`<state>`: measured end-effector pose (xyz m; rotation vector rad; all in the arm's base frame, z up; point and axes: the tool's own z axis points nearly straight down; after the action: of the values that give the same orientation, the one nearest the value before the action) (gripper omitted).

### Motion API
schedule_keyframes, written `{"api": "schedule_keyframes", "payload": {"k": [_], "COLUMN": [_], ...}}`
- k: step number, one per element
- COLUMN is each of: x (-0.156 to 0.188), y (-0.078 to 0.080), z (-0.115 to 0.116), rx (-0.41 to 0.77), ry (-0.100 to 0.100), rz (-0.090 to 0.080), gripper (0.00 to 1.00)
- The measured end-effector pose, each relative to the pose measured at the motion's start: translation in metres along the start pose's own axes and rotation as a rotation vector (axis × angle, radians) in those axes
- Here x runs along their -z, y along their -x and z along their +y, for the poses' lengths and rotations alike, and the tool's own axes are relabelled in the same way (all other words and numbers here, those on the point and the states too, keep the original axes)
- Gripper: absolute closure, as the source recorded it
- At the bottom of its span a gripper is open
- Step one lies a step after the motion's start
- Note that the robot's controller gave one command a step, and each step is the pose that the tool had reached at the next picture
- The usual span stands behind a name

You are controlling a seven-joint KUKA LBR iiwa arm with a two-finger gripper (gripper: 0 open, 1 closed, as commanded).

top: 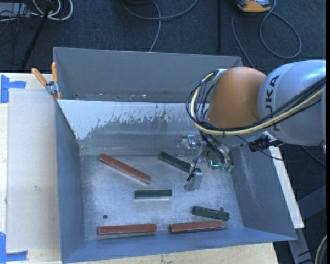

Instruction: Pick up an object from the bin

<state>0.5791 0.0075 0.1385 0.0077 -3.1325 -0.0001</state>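
Left to right in the bin (69, 175): a reddish-brown bar (124, 168), a dark green bar (153, 194) mid-floor, then a slanted green bar (175, 161) just beside the gripper (193, 179), likely the nearest candidate. Best to line up across that bar's narrow width and lower squarely, clear of the back slope. Impossible to tell released from clenched, though the gripper shows below the orange wrist cover (236, 95) and cables.

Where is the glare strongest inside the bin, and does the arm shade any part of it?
Camera view: the bin's back wall shines palest, in a streaked bright band; the floor gleams in speckles and is evenly lit; the right wall below the arm looks darker, probably shaded by it; under the gripper, near the dark green bar, no separate shadow can be told.
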Motion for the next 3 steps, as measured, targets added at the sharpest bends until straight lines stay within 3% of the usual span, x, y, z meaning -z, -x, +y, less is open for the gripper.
{"api": "schedule_keyframes", "payload": {"k": [1, 2, 3], "x": [-0.071, 0.052, -0.073], "y": [0.015, -0.006, 0.018], "z": [-0.010, -0.016, -0.005], "rx": [-0.077, 0.057, 0.149], "ry": [0.001, -0.001, 0.000], "rz": [-0.006, -0.017, -0.003], "gripper": [0.00, 0.00, 0.00]}}
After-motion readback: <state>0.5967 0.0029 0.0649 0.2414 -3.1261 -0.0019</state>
